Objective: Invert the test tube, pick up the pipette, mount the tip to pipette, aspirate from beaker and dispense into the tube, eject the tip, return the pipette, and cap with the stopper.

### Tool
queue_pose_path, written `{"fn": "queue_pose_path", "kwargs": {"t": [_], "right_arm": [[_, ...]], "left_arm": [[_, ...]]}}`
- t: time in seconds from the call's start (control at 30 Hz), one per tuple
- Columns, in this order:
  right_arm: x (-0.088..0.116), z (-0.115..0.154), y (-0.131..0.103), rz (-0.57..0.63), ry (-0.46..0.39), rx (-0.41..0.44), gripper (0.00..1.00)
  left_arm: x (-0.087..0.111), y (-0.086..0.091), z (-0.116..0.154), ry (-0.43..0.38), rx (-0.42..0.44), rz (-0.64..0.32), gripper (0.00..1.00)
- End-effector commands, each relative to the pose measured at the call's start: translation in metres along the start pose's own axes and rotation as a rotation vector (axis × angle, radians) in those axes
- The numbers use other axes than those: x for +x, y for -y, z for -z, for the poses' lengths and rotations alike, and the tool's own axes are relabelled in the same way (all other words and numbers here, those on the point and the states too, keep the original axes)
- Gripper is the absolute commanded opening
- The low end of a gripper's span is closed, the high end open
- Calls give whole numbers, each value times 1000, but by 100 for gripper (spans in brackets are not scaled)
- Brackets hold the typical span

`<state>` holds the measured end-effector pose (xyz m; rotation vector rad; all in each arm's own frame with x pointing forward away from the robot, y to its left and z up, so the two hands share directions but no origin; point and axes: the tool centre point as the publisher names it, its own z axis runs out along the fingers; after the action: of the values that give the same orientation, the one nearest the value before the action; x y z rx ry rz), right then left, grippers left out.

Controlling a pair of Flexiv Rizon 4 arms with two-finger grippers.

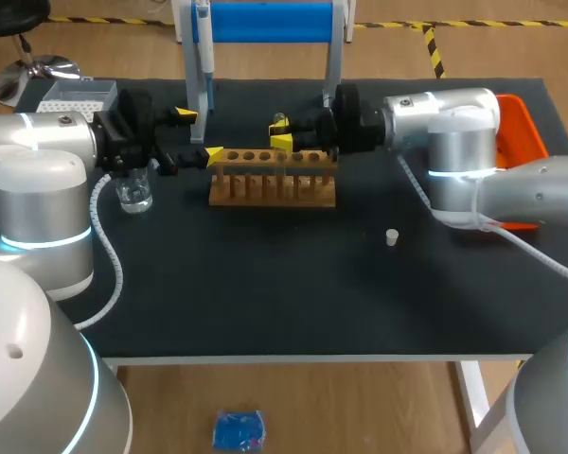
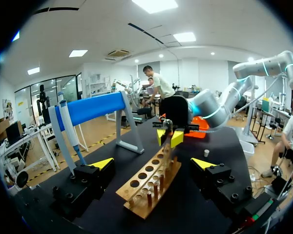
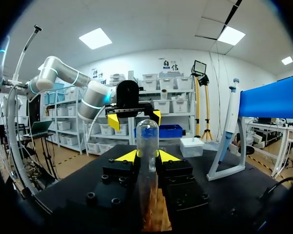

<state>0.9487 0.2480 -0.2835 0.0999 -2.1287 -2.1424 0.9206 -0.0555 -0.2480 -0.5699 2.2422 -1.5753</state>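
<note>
Head view, upper centre | test tube (image 1: 279,121) is clamped in right gripper (image 1: 282,142) over wooden rack (image 1: 273,184) | left gripper (image 1: 199,134) is held spread apart at rack's left end | stopper (image 1: 392,237) is seen right of centre

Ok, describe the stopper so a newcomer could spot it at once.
Start at the wooden rack in the middle of the black table. Toward the near edge on the right arm's side, the stopper stands alone on bare mat. It is small, opaque white, unlike the clear beaker and the clear test tube in the right end effector.
</note>
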Motion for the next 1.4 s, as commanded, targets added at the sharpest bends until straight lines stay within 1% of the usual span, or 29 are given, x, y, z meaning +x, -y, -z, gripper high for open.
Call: {"fn": "queue_pose_path", "kwargs": {"t": [0.03,1.0,1.4], "right_arm": [[0,1,-1,2,-1,0,0],[4,6,-23,37,17,0,0],[8,3,-31,49,10,1,0]], "left_arm": [[1,-1,-1,6,4,-1,100],[1,-1,-1,6,4,-1,100],[1,-1,-1,6,4,-1,100]]}}
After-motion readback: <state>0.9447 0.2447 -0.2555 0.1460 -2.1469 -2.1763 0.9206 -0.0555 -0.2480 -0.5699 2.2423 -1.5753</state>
